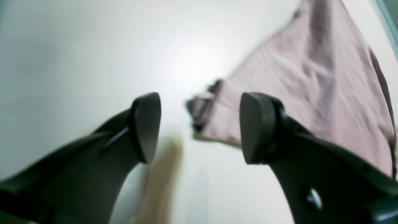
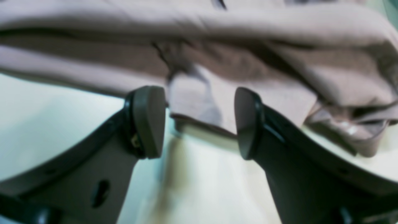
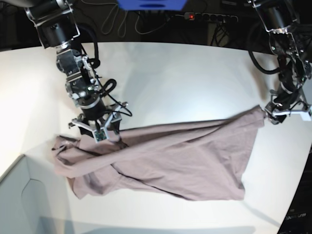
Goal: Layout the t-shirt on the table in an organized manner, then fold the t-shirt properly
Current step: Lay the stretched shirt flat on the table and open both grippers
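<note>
The t-shirt (image 3: pixel 165 158) lay spread across the near part of the table (image 3: pixel 175 78), rumpled rather than flat — a long ridge of cloth ran from its bunched end, by the pale grey box corner (image 3: pixel 24 195), up to a pulled-out corner at the far side of the shirt. Folds piled over one another at the bunched end, and the lower hem sagged in a loose curve toward the front edge of the table.

The right gripper (image 3: pixel 100 132) stood at the upper edge of the shirt, close to the bunched end. In the right wrist view its two fingers (image 2: pixel 149 121) were spread apart with a hanging flap of the shirt (image 2: pixel 199 102) between them; no pad pressed on the cloth, so the fingers were released and held nothing.

The left gripper (image 3: pixel 280 113) was at the shirt's opposite, pulled-out corner, just beside the tip of the cloth. From the left wrist view its fingers (image 1: pixel 146 127) were parted, with the tip of the shirt's corner showing in the gap between them and the cloth running on behind the right finger — apart from both pads, nothing gripped. The view was blurred, so finer detail of the hem could not be made out.

Behind the table, past the shirt, dark cables and a power strip (image 3: pixel 209 17) lay along the back edge.
</note>
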Controlling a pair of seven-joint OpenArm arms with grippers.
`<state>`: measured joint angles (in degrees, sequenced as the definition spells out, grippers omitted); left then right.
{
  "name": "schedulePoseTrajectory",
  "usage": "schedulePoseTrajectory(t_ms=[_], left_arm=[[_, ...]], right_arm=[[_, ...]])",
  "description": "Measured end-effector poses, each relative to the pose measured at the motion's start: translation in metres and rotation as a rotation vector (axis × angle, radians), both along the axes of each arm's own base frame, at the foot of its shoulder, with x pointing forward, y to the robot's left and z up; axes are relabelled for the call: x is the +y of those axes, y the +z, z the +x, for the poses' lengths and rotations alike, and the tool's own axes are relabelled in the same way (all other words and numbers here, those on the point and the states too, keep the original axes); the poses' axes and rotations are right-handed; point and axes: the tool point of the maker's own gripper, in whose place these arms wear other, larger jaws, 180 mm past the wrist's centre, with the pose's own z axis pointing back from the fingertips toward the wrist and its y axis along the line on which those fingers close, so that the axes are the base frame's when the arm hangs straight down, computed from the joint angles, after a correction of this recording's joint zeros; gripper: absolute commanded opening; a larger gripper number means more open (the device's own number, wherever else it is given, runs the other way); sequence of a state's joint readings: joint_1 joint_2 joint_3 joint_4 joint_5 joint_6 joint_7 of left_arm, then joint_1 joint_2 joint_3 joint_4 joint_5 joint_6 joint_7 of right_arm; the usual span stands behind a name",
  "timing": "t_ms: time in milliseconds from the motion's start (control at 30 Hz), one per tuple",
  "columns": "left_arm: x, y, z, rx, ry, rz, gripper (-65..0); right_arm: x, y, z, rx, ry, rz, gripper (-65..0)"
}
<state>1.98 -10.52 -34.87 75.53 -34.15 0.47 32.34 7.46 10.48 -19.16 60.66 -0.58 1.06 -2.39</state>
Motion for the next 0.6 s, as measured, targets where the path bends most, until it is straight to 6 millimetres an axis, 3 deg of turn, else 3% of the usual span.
schedulePoseTrajectory(t_ms=[233, 600], left_arm=[[0.002, -0.003, -0.005, 0.012, 0.003, -0.001, -26.1], [0.0, -0.004, -0.005, 0.014, 0.003, -0.005, -26.1]], right_arm=[[-0.008, -0.019, -0.006, 0.051, -0.011, -0.018, -31.6], [-0.002, -0.019, -0.003, 0.054, -0.012, -0.005, -65.0]])
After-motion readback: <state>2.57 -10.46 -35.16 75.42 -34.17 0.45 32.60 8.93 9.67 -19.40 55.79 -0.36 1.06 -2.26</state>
